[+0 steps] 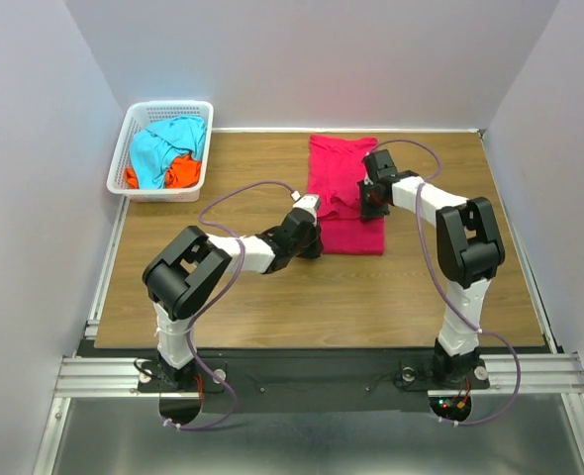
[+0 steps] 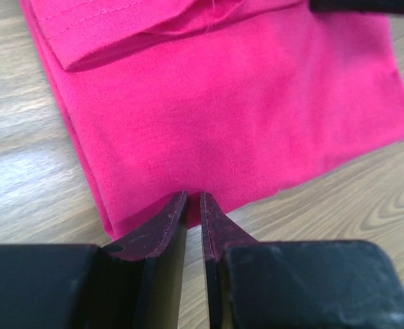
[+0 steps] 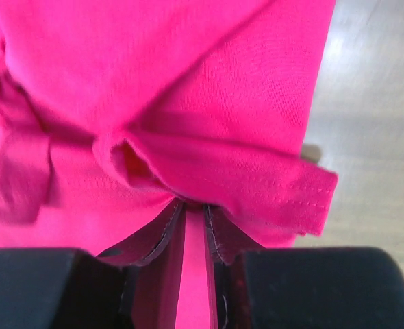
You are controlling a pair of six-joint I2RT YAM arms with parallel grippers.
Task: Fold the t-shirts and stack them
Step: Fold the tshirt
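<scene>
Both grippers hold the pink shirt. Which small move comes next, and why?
Probably open both to let go of the cloth: left gripper and right gripper each pinch an edge of the crimson-pink t-shirt, which lies on the table.

Pink shirt [image 1: 343, 193]: plain crimson-pink cloth, folded into a long narrow strip, flat on the desk [image 1: 233, 297], right of centre, running from the far edge towards the middle. Near end doubled over in neat layers, edges square. Middle rumpled, a sleeve with a stitched hem turned inward across the body. Pinched at the near folded edge by the left end effector [image 2: 194, 199] and at the sleeve hem on the right side by the right end effector [image 3: 194, 205].

Blue shirt [image 1: 163, 148]: turquoise, crumpled, unfolded, heaped in the basket [image 1: 134, 124] at the far left corner.

Orange shirt [image 1: 181, 173]: crumpled beneath the blue one, showing at the basket's near side.
</scene>
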